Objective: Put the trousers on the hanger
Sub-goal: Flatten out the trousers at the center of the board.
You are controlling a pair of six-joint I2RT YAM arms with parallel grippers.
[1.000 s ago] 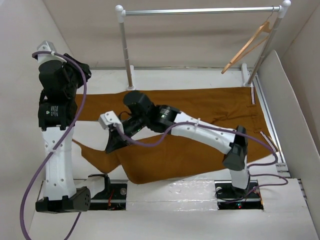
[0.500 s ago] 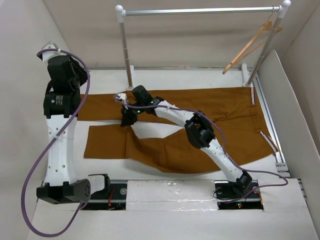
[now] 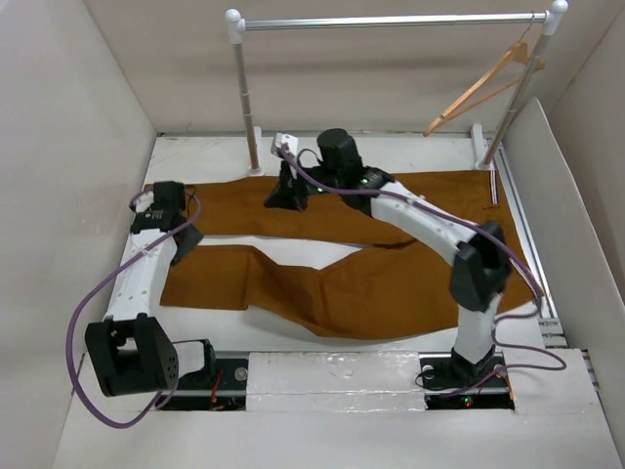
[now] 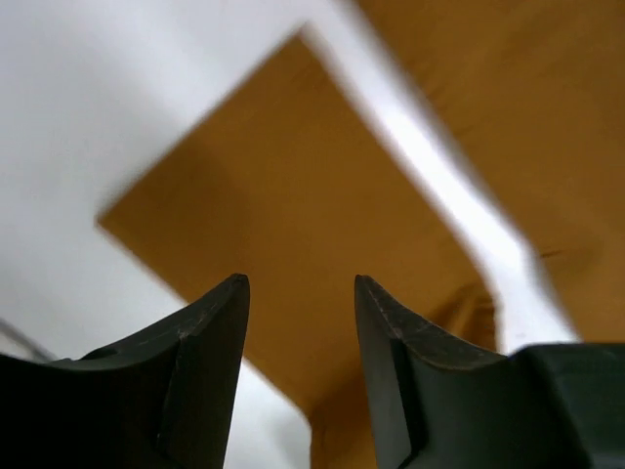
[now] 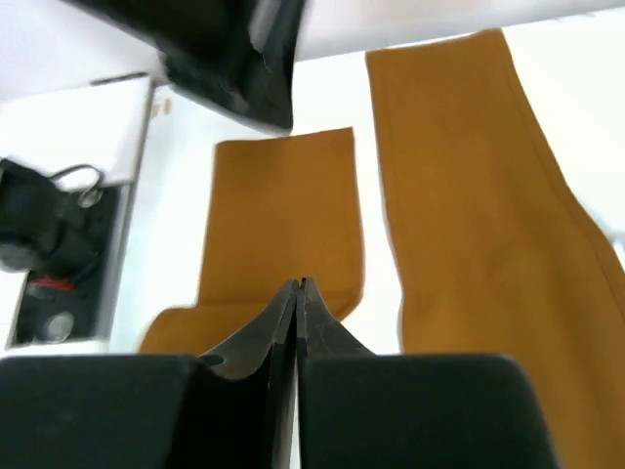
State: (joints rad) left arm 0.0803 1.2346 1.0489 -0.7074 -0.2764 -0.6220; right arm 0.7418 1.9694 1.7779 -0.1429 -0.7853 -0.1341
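Left end effector point(image 4: 300, 285), spread, has dropped to the trousers point(image 3: 391, 288); right end effector point(image 5: 298, 285), pressed together, has reached farther back.

- The left arm point(image 3: 146, 274) no longer stands upright; it now reaches low, with the left gripper point(image 4: 298, 285) over a cuff of the trousers point(image 3: 391, 283).
- The right gripper point(image 3: 283, 198) has moved from the near leg to the far leg, near the rail post point(image 3: 246, 107).
- The near leg, bunched before, now lies flat.
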